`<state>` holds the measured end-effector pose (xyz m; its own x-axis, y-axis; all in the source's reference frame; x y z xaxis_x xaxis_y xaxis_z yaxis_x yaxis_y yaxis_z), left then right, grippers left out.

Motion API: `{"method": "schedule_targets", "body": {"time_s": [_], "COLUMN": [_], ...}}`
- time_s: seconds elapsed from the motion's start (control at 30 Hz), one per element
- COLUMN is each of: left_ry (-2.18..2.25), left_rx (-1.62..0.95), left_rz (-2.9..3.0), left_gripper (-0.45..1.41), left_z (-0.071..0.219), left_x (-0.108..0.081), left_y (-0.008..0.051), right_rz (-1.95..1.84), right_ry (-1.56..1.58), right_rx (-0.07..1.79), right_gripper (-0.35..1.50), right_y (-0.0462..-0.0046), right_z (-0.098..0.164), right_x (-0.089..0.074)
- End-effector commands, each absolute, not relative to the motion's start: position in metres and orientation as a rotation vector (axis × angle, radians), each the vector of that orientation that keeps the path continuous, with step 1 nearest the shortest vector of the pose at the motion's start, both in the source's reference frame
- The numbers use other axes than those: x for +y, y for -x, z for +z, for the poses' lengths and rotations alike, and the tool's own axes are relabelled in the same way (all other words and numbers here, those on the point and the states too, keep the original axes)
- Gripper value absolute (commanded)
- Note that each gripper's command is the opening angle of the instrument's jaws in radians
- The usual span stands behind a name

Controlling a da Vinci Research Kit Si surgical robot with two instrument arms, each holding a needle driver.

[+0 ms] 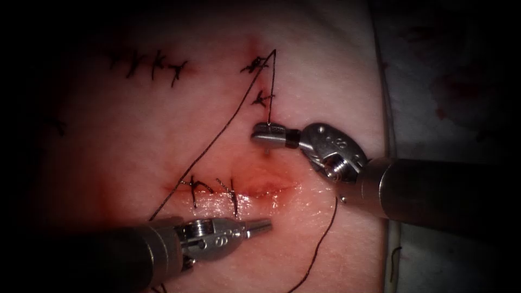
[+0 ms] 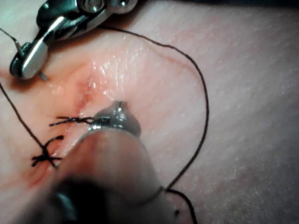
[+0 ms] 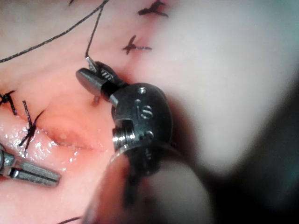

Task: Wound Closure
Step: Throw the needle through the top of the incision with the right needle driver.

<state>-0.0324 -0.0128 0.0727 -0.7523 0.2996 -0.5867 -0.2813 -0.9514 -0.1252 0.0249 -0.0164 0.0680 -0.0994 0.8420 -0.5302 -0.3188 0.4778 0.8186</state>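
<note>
We see the right tool (image 1: 269,135) closed, its fingers (image 3: 93,79) holding the needle (image 1: 267,147) and the thread (image 1: 217,141) where it meets the needle; a short metal tip pokes out below the fingers toward the tissue (image 1: 135,135), and we cannot tell whether that tip is in the tissue. Thread runs up from these fingers to a peak by the upper stitches (image 1: 259,81), then slants down toward the left tool (image 1: 259,227). The left tool's fingers (image 2: 117,119) are closed together, holding nothing, hovering just below the cut (image 1: 266,187). The cut lies between the two tools; the two stitches (image 1: 214,190) on its left part sit just above the left fingers, and its open, red-wet right part lies below the right fingers. Another loop of thread (image 2: 201,116) trails down from beside the right tool's shaft.
</note>
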Motion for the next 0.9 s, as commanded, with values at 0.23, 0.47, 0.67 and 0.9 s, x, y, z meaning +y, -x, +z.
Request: {"method": "schedule_targets", "body": {"time_s": [0.23, 0.47, 0.67, 0.9], "left_ry": [0.887, 0.879, 0.884, 0.938], "left_rx": [-0.092, -0.103, -0.152, -0.069], "left_rz": [2.679, 2.669, 2.662, 2.641], "left_gripper": [-0.45, -0.45, -0.45, -0.45], "left_z": [0.0764, 0.079, 0.0772, 0.0708], "left_x": [-0.0139, -0.013, -0.013, -0.0109], "left_y": [0.0321, 0.0307, 0.0306, 0.0312], "right_rz": [1.093, 1.119, 1.111, 1.071], "right_ry": [-0.539, -0.554, -0.516, -0.463], "right_rx": [1.327, 1.334, 1.357, 1.362], "right_gripper": [-0.35, -0.35, -0.35, -0.35], "right_y": [-0.0256, -0.0255, -0.0257, -0.0256], "right_z": [0.0686, 0.0686, 0.0688, 0.0688], "right_x": [-0.0153, -0.0148, -0.0142, -0.0143]}}
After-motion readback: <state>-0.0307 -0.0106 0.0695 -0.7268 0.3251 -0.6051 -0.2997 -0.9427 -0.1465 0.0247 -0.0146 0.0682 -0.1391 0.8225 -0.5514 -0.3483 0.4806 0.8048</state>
